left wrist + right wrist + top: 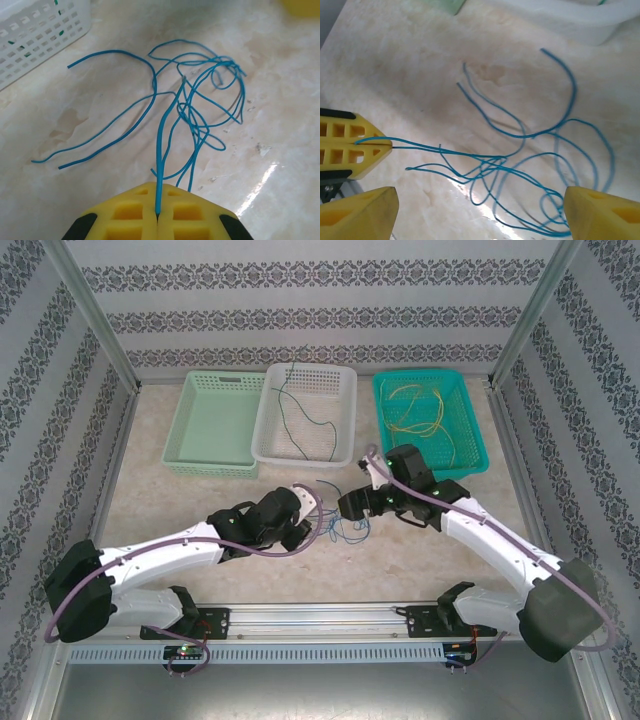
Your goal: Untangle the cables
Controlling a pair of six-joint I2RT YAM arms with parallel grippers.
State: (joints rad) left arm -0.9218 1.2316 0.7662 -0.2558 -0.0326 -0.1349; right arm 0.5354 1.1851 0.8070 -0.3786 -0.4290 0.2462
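L gripper point(157, 216) pinches blue cable point(161, 150); tangle point(202, 107) ahead, below spread R gripper point(482, 212).

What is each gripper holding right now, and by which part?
The left gripper is shut on a blue cable, pinching a single stretch outside the knotted part. The right gripper is open, holding nothing.

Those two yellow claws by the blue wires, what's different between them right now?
The left gripper is shut tight, while the right gripper is open wide. The left gripper pinches one strand of the blue cables; the right gripper holds nothing and hangs over the tangle. Both are yellow-tipped and face the same bundle.
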